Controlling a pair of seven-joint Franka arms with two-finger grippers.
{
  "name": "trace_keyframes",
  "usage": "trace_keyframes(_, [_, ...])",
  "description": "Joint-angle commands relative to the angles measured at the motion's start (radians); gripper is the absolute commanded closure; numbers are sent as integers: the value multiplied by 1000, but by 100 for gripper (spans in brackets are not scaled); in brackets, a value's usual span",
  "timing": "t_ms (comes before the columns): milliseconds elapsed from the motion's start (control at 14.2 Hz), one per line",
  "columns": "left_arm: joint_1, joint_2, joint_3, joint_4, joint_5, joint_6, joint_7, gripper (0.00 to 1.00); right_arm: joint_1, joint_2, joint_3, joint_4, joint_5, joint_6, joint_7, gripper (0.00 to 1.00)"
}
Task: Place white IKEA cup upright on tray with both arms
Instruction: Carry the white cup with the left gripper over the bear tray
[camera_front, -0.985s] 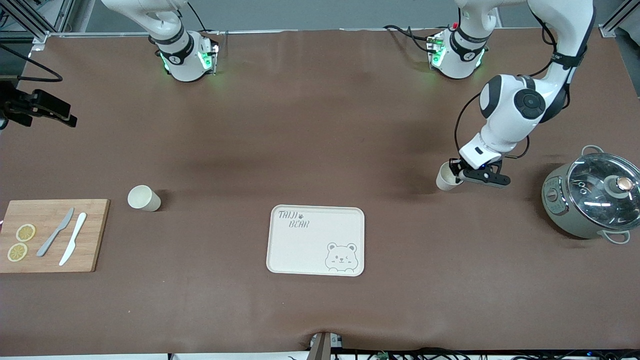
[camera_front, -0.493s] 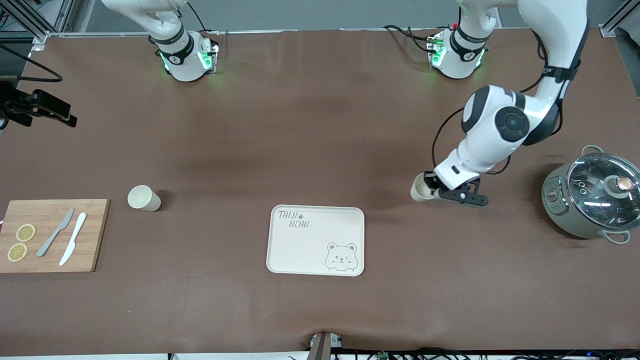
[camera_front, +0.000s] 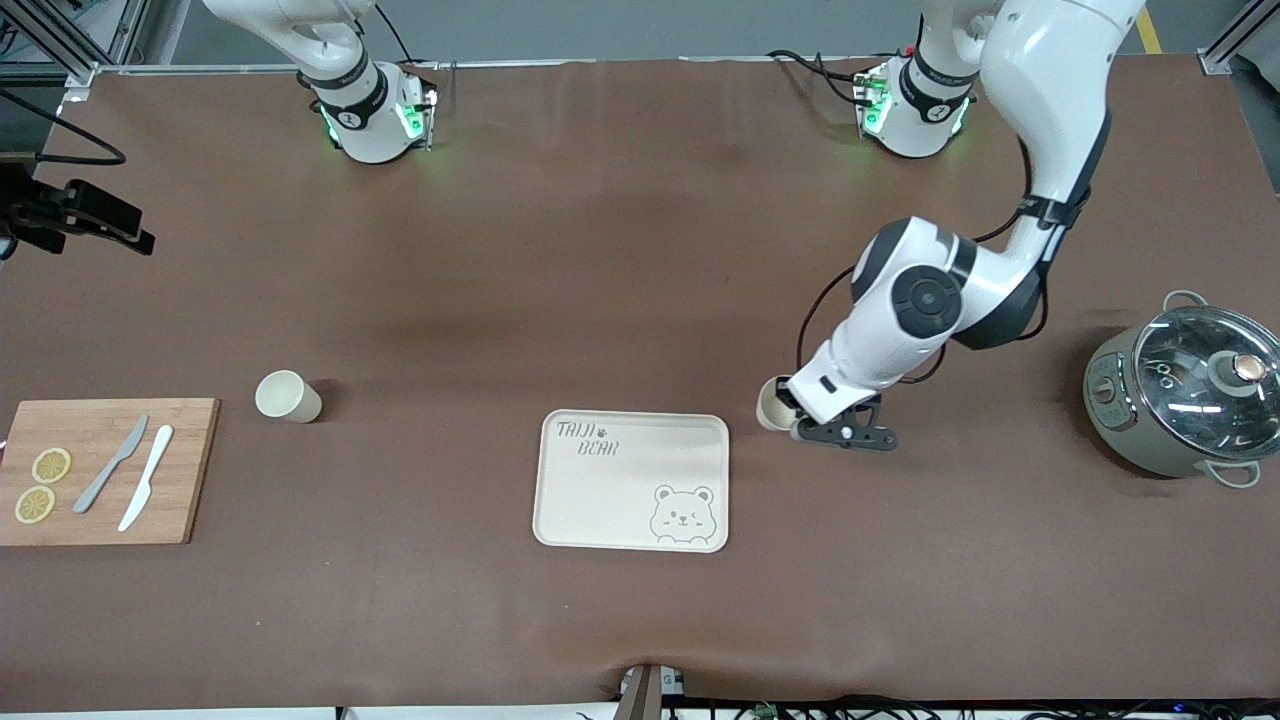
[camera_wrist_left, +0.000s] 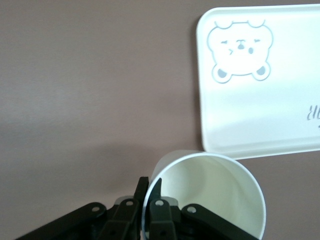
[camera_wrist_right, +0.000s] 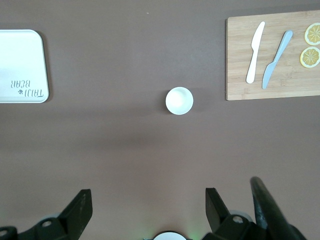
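Tray (camera_front: 632, 480) sits unmoved, nearest the front camera, still bare. Left gripper (camera_front: 792, 420) is clamped on a white cup's (camera_front: 771, 411) rim and has carried it from near the pot (camera_front: 1180, 395) to just beside the tray, off the table. Second cup (camera_front: 287, 396) stands unmoved beside the cutting board (camera_front: 105, 470). Right gripper (camera_wrist_right: 145, 207) waits high over it, fingers apart.

— What's the table covering (camera_front: 600, 250)?
— Matt brown, smooth, like a mat. The tray (camera_front: 600, 500) looks like matt cream plastic.
— And the cutting board (camera_front: 110, 500)?
— Pale wood with visible grain.
— The pot (camera_front: 1150, 430)?
— Dull grey-green body, glossy glass lid (camera_front: 1200, 375). The arms (camera_front: 1050, 80) are glossy white.
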Motion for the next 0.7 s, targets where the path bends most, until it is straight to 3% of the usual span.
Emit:
trace_keyframes(0, [-59,100,11,147,34,-60,-65,100,-12,9,4,13,14,-11,-10,0])
trace_keyframes(422, [-206,192,114,268,32,-59,-137,100,-14,9,4,13,14,-11,-10,0])
trace_keyframes(633, [-235,239,125,304,32,-47,-168,100,-12,11,4,12,14,-14,-8,0])
